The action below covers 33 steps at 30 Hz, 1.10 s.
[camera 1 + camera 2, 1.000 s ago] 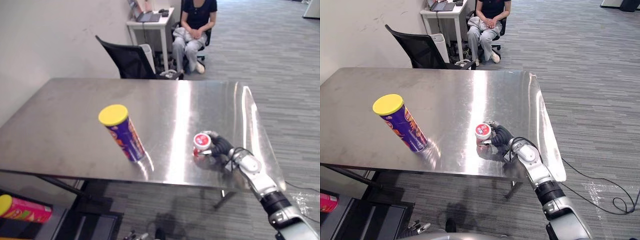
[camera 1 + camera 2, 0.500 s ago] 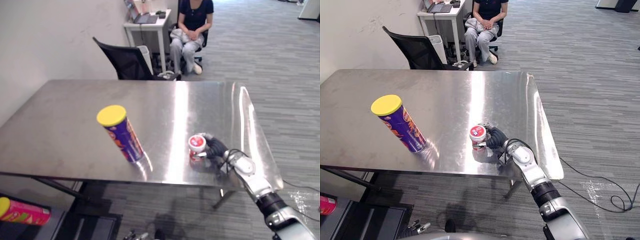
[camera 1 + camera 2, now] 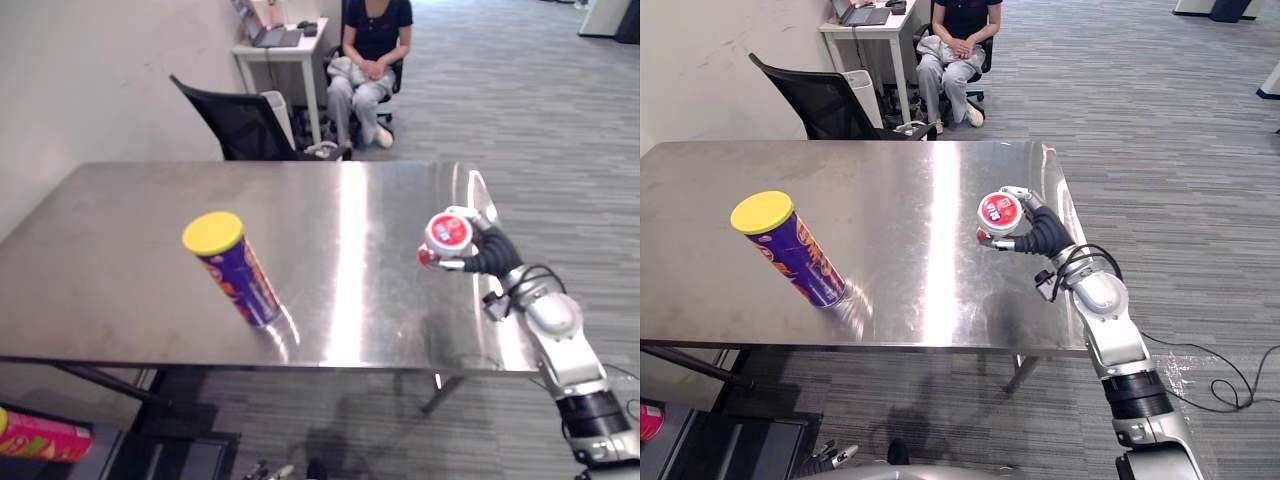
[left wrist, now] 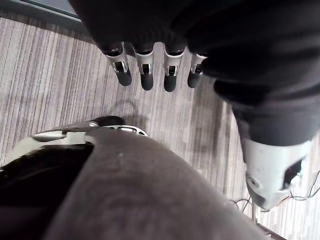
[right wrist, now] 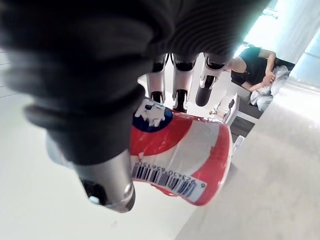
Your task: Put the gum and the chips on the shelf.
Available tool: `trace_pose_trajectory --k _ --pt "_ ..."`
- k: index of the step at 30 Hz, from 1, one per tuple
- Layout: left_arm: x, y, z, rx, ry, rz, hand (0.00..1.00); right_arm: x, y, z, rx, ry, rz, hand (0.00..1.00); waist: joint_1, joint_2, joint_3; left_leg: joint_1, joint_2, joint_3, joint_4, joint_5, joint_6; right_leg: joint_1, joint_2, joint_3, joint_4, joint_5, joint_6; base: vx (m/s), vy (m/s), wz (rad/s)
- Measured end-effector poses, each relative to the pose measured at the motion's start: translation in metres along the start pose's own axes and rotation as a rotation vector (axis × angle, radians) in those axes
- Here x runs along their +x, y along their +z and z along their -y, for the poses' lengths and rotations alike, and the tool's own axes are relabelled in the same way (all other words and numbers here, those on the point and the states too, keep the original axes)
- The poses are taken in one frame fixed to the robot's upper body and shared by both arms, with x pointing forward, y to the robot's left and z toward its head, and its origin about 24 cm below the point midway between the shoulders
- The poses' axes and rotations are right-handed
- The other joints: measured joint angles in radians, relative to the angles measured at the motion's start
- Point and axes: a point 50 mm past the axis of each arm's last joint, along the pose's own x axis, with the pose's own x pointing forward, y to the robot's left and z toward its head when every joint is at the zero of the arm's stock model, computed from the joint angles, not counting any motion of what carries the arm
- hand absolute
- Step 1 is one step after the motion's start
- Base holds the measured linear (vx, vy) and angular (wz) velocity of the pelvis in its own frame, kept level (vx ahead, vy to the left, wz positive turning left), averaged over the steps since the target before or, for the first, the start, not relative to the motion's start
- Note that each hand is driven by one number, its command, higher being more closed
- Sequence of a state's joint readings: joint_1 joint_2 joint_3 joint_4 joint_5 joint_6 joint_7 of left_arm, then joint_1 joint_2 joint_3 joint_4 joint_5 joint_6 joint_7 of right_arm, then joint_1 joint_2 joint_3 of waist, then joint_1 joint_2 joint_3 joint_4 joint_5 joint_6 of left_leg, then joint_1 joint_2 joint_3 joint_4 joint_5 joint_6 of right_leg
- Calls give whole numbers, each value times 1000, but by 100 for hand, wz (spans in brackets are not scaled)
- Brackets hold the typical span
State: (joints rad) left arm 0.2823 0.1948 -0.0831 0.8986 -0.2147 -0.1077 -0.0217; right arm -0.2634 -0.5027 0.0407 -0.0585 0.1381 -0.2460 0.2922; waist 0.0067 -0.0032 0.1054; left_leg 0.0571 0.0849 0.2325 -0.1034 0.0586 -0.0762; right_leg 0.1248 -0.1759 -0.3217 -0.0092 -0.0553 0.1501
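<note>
A red and white gum tub (image 3: 448,232) is held off the steel table (image 3: 120,250), above its right edge, tilted with its lid towards me. My right hand (image 3: 490,252) is shut on the gum tub; in the right wrist view the fingers (image 5: 178,75) and thumb wrap the gum tub (image 5: 185,150). A purple chips can (image 3: 232,268) with a yellow lid stands on the table left of centre, well apart from the hand. My left hand (image 4: 145,75) hangs over the carpet with relaxed fingers and holds nothing.
A black office chair (image 3: 230,120) stands behind the table. Further back a person (image 3: 368,50) sits beside a small white desk (image 3: 275,40). A pink can with a yellow lid (image 3: 40,435) lies low at the left, beside a dark low frame (image 3: 190,455).
My right hand has lifted the gum tub off the table and carried it up and right, towards the table's right edge. The chips can stayed put; the camera shifted a little.
</note>
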Motion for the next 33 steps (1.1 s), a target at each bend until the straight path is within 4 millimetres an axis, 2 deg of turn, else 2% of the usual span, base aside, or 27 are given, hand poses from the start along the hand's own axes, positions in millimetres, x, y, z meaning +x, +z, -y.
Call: trace_pose_trajectory --k 7,15,20,24,30,33 --pt "0 2 -4 -16 29 16 0 -7 7 14 23 -42 13 100 -6 -19 -14 0 1 2 0 0 0 -1 1 2 0 0 0 0 0 0" --pt "0 1 -3 -28 34 15 0 -13 5 22 54 -92 0 100 -8 -17 -22 0 1 2 0 0 0 -1 1 2 0 0 0 0 0 0" --pt "-1 0 -3 -31 34 11 0 -23 -3 23 73 -123 -49 100 -6 -15 -26 1 0 0 0 1 1 -1 -1 -2 14 -3 -3 0 0 0" --pt "-1 -1 -3 -48 42 10 0 -32 -10 23 89 -164 -85 100 -4 -18 -24 -2 0 -17 7 8 4 -38 -19 -8 116 -50 -9 -17 2 11" --pt "0 4 -9 -79 82 23 0 -33 -17 18 135 -239 -98 100 2 -48 13 -24 -5 -84 7 28 3 -75 -49 -67 254 -144 -27 -72 -22 38" --pt "0 2 -8 -137 96 19 0 -33 -17 17 140 -250 -95 100 28 -39 33 -42 5 -115 7 45 -3 -85 -43 -94 279 -158 -38 -45 -54 28"
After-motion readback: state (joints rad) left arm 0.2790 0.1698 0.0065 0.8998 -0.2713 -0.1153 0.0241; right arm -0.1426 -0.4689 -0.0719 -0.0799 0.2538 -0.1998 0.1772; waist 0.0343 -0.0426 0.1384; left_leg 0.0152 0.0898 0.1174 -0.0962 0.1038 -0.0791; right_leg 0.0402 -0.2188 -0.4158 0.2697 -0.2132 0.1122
